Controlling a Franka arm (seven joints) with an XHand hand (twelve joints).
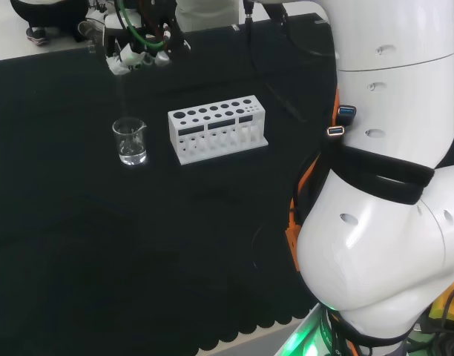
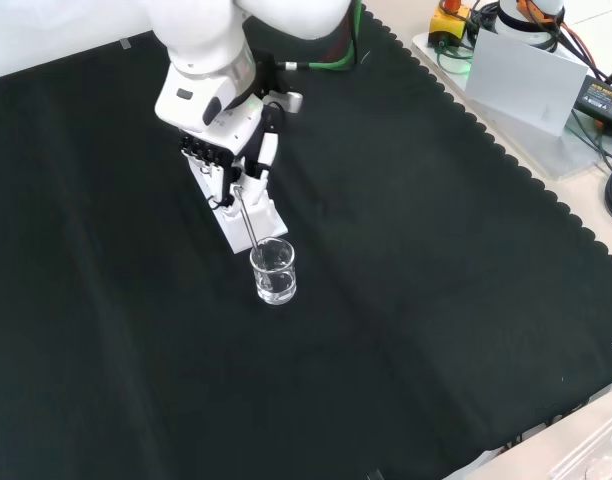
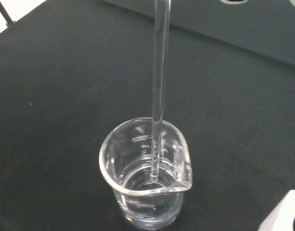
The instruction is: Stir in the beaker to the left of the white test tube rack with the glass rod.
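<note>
Above a black-draped bench, the robot's hand (image 2: 231,150) holds a glass rod (image 2: 248,218) pinched between curled fingers, the rod slanting down into a clear beaker (image 2: 274,272). Seen from the wrist, the rod (image 3: 158,86) stands nearly upright and passes through the mouth of the beaker (image 3: 146,178), its lower end inside the vessel, close to the bottom; whether it touches the glass cannot be told. The beaker is upright with a small pouring lip and appears to hold a little clear liquid.

From the head view, the beaker (image 1: 130,141) stands on the cloth (image 1: 101,245) just to the left of a white test tube rack (image 1: 217,128), apart from it, with the hand (image 1: 134,52) poised well above, near the far edge of the bench. The rack's holes look empty from here. From the front, the hand and its white wrist link cover most of the rack (image 2: 248,215), and the beaker sits just in front of the rack's near end. The arm's large white links (image 1: 383,222) fill the right side of the head view.
</note>
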